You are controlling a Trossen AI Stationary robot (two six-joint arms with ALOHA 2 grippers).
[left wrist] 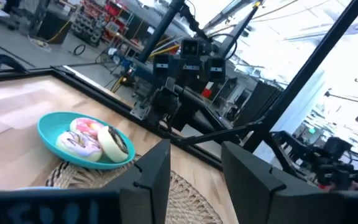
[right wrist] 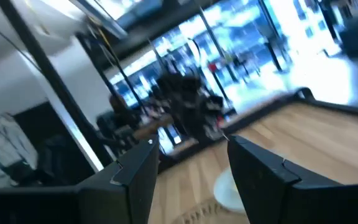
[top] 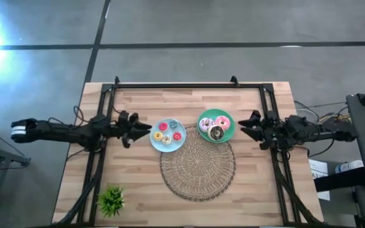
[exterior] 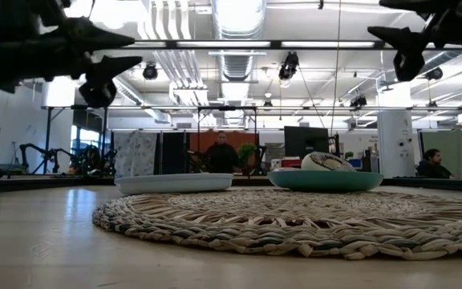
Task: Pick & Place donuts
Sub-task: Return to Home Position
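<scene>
Several small donuts (top: 166, 133), pink, red, yellow and cream, lie on a pale blue plate (top: 155, 143). Three larger ones (top: 215, 126), pink, pale and chocolate-topped, lie on a green plate (top: 201, 131); the left wrist view shows them too (left wrist: 92, 138). My left gripper (top: 146, 129) hangs mostly closed above the table, just left of the blue plate. My right gripper (top: 244, 125) hangs open just right of the green plate. In the low view both grippers (exterior: 107, 63) (exterior: 397, 46) are high above the tabletop. Neither holds anything.
A round woven mat (top: 197, 166) lies in the middle of the table, and both plates sit at its far edge. A small green spiky plant (top: 111, 201) stands near the table's near left corner. Black frame rails (top: 189, 85) run along the far and side edges.
</scene>
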